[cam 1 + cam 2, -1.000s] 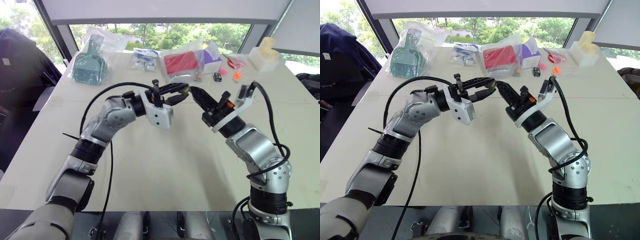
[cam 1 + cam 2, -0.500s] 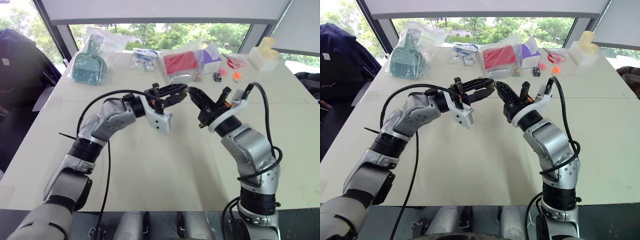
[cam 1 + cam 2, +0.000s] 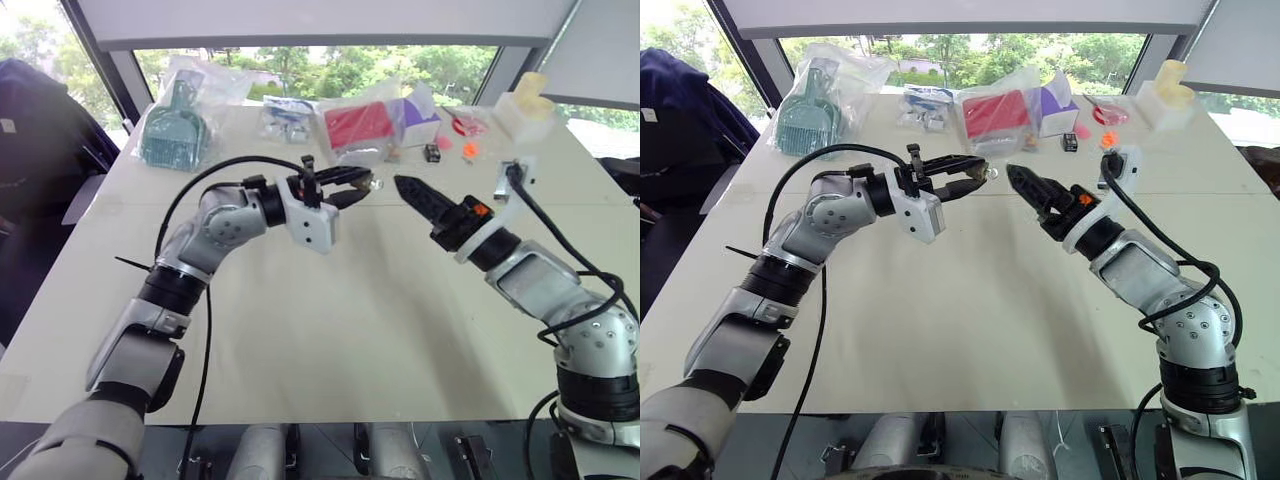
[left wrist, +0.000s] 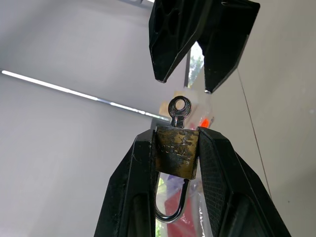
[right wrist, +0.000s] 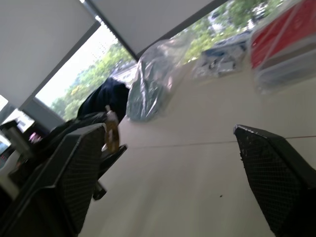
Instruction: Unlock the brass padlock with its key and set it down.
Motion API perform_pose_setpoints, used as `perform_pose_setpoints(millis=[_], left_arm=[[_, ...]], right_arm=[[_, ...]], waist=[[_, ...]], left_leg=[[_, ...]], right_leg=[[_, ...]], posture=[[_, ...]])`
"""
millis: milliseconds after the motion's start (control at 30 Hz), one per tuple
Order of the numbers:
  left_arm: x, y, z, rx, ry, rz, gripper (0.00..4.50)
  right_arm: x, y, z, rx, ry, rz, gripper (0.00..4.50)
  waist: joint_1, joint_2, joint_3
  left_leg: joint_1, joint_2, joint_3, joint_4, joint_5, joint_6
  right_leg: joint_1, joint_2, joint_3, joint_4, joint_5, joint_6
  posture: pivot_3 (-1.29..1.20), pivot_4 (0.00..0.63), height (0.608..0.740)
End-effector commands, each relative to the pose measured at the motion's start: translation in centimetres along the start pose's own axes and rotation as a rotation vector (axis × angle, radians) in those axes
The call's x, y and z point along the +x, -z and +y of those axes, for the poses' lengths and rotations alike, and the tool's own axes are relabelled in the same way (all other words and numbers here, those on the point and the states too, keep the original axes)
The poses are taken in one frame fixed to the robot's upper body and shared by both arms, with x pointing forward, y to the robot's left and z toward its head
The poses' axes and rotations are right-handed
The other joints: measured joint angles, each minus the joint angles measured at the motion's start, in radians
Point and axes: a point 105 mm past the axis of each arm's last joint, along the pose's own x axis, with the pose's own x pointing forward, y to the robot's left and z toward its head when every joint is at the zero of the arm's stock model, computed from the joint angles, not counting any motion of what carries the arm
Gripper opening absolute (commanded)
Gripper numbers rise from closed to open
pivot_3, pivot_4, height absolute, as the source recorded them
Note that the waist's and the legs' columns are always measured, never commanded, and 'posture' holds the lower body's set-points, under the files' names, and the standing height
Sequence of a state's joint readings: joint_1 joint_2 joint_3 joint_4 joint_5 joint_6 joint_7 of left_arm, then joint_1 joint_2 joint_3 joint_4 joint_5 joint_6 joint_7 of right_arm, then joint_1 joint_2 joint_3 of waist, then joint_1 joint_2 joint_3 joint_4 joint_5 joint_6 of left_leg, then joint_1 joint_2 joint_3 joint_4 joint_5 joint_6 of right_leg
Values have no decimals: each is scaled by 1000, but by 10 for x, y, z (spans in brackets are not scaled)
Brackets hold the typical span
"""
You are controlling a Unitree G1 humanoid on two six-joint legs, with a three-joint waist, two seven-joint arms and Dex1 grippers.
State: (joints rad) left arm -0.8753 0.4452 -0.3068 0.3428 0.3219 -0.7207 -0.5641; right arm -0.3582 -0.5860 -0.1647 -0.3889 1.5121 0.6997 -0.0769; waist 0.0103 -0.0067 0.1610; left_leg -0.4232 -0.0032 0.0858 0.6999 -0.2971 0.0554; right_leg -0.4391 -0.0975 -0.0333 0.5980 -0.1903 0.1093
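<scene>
Brass padlock (image 4: 177, 157) in left pincer (image 4: 175, 163) — key (image 4: 178, 110) inserted, right pincer (image 3: 1025, 183) apart.

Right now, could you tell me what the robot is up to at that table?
It is working on a small brass padlock. The left gripper is shut on the padlock's body and holds it up above the table, with the key sticking out of the lock. The right gripper is open, apart from the key and pointing toward it. The shackle looks popped out, so the lock seems already open.
</scene>
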Motion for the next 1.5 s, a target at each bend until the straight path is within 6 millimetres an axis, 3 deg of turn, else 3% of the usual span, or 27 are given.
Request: perform_pose_setpoints(millis=[33,467,567,767,900,1167,1367,1500], left_arm=[[2,-8,13,22,-40,-35,661],[2,-20,11,21,-41,-87,661],[1,-21,9,17,-34,-89,661],[2,-24,8,11,-36,-95,661],[2,-23,7,-19,-33,-99,661],[-7,-2,-4,-270,68,-17,4467],[-27,33,0,-941,79,72,4467],[-26,44,8,-1039,17,85,4467]], right_arm=[[7,-2,21,-20,-97,-10,4027],[24,8,14,13,-126,30,4027],[26,9,12,9,-133,33,3141],[27,14,13,4,-140,46,171],[27,16,12,-2,-134,55,73],[28,17,-1,-37,-78,63,73],[21,8,-11,-49,-47,45,73],[17,4,-9,-61,-63,44,73]], waist=[[0,0,0],[1,0,0],[1,0,0],[2,0,0],[1,0,0],[2,0,0],[-6,0,0],[-4,0,0]], left_leg=[[0,0,0,0,0,0],[0,-1,0,0,0,0],[0,-1,0,0,0,0],[0,-1,0,0,0,0],[0,-1,0,0,0,0],[0,-1,0,0,0,0],[0,-1,0,0,0,0],[0,-1,-1,0,0,0]], right_leg=[[0,0,0,0,0,0],[0,0,0,0,0,0],[0,0,0,0,0,0],[0,0,0,0,0,0],[0,0,0,0,0,0],[0,0,0,0,0,0],[0,0,0,0,0,0],[0,1,0,0,0,1]], posture=[[0,150,740],[0,150,740],[0,150,740],[0,150,740],[0,150,740],[0,150,740],[0,150,740],[0,150,740]])
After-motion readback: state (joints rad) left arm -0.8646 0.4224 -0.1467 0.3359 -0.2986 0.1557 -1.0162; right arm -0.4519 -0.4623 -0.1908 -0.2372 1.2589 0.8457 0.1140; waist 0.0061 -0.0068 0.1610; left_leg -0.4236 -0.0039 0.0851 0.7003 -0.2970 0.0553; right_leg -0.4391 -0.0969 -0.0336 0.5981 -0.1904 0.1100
